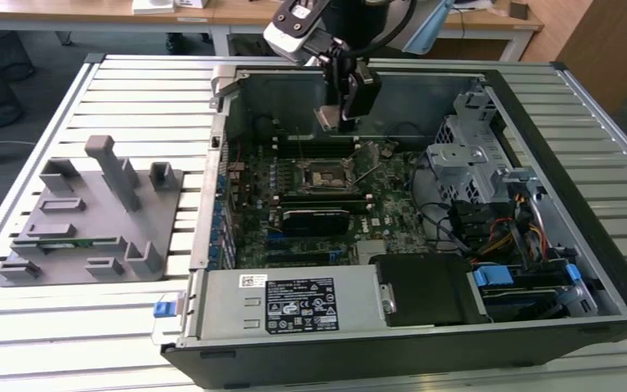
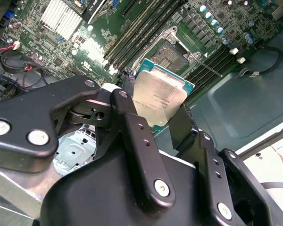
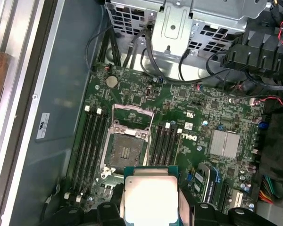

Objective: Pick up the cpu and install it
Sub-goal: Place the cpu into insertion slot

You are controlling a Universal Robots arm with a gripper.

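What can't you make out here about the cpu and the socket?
- Underside of the cpu: second wrist view, faces away; its lower edge sits behind the fingers of the end effector.
- The cpu's near edge: first wrist view, cut off at the frame edge.
- Contacts in the socket: exterior view, too small.

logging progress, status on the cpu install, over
Jaws of the gripper shut on the cpu. Held in the air over the motherboard, not in the socket. Socket uncovered, nothing seen across it.
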